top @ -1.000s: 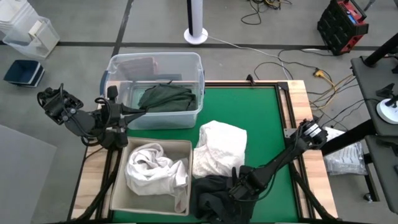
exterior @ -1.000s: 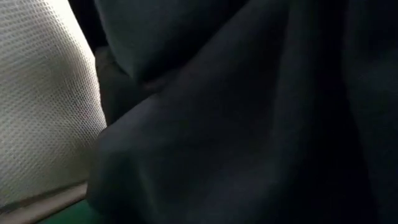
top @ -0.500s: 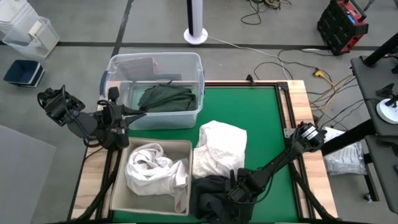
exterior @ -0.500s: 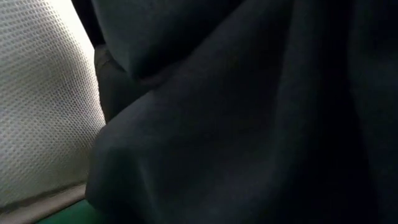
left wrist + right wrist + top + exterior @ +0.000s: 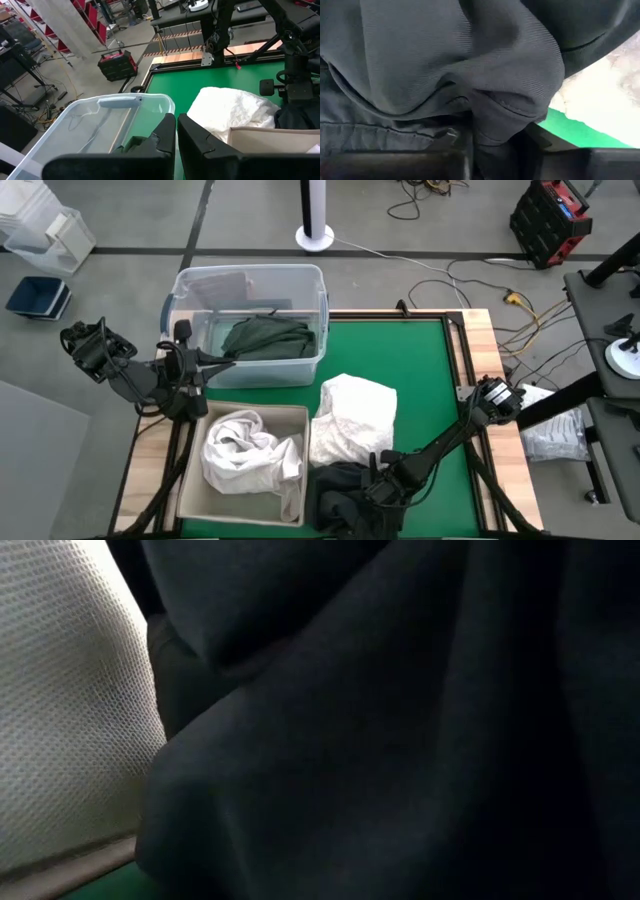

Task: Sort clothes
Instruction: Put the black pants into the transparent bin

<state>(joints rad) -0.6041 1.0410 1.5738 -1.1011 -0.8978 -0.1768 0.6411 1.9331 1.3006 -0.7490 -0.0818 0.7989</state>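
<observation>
Dark grey garment (image 5: 445, 60) bunches between the right gripper (image 5: 492, 145) fingers, pinched in a fold — a white garment (image 5: 350, 418) lies just beyond. The left gripper (image 5: 176, 131), pressed together and holding nothing, hovers beside the clear tub (image 5: 75, 135).

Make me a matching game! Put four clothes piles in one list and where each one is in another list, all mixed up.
Things:
1. dark green garment
2. crumpled white garment
3. white heap
4. black garment

Places:
A. on the green mat, beside the bin
B. in the clear plastic tub
C. at the near table edge, pinched by the right gripper
D. in the beige fabric bin

Pairs: 1-B, 2-D, 3-A, 4-C
</observation>
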